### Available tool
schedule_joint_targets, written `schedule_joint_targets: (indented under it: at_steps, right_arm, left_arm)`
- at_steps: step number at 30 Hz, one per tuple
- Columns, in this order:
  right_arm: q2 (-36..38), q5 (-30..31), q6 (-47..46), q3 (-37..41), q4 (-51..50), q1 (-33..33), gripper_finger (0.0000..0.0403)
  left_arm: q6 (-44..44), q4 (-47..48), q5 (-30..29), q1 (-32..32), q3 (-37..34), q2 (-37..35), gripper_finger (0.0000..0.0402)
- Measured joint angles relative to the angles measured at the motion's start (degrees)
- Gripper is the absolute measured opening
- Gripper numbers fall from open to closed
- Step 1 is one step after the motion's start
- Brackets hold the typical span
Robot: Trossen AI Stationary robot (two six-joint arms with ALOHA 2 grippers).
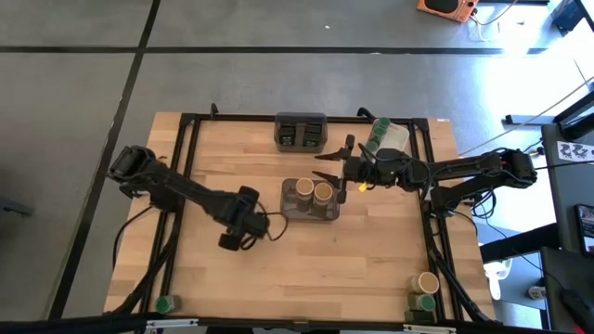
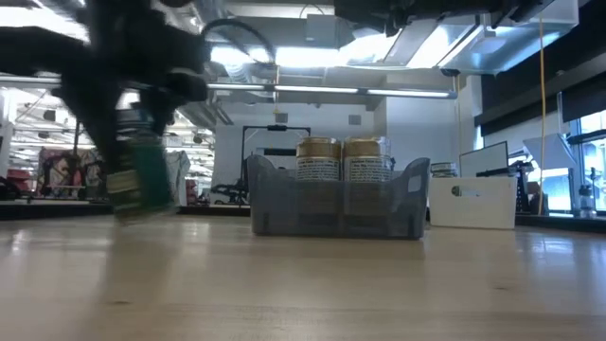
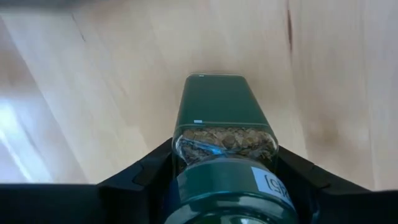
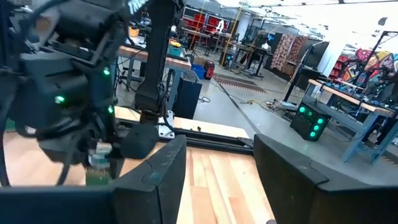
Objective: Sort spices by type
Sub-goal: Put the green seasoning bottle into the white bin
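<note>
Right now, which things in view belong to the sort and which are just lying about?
Job:
- green jar held by left end effector
- two tan-lidded jars in grey bin
- dark tins
- front-edge jars

Lying about:
- white tray
- orange object on the floor

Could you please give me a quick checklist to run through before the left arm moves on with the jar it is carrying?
1. Grip: left gripper is shut on the green-lidded jar, a finger on each side. Ok.
2. Jar off the table: in the low view it hangs just above the wood. Ok.
3. Room in the centre grey bin: it holds two tan-lidded jars, a different kind. Not ok as a drop spot.
4. Right gripper: partly open, hovering at the bin's far edge, near any path over it. Not ok.
5. White tray: holds something green. Whether there is free space: cannot tell.
</note>
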State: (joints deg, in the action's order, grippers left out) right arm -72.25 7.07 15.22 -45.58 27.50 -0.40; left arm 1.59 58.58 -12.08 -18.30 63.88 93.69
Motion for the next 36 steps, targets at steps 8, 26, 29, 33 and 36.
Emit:
schedule_joint_targets:
  at_steps: [8, 26, 29, 33, 36]
  right_arm:
    - [-0.09, -0.17, 0.01, 0.00, 0.01, 0.00, 0.0186]
    - [-0.08, 0.95, -0.04, 0.00, 0.93, 0.02, 0.0186]
    - [-0.09, 0.96, -0.05, 0.00, 0.78, 0.02, 0.0186]
    - [-0.08, 0.99, -0.11, 0.00, 0.69, 0.01, 0.0186]
    - [-0.08, 0.97, -0.13, 0.00, 0.68, 0.02, 0.0186]
  left_arm:
    - [2.08, -9.98, 6.75, 2.61, 0.02, 1.44, 0.0201]
    - [8.29, -12.70, 10.48, 1.03, 6.73, 7.39, 0.0224]
    - [9.00, -13.06, 10.49, 1.03, 6.75, 7.39, 0.0240]
    - [8.98, -13.08, 10.47, 1.03, 6.79, 7.39, 0.0260]
    - [8.80, -11.21, 10.47, 0.66, 7.58, 7.35, 0.0267]
